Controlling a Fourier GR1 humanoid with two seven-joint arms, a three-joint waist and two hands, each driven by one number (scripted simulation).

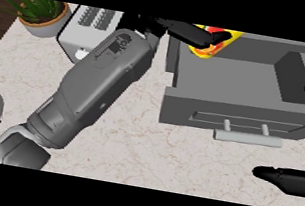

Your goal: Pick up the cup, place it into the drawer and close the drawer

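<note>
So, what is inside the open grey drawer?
The left hand holds a yellow-and-red cup at the back-left corner of the grey drawer; its fingers cover part of it. Nothing else shows inside.

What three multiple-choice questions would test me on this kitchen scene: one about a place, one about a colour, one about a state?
1. Where is the cup?
A. on the floor
B. at the far left corner of the drawer
C. on a high shelf

2. What colour is the cup?
A. blue
B. white
C. yellow with red

3. How is the drawer?
A. pulled open
B. pushed shut
C. taken out and turned over

Answers:
1 B: the left robot hand curls round the cup at that corner.
2 C: yellow and a red patch show between the black fingers.
3 A: its hollow inside shows behind the front panel with the handle.
</note>
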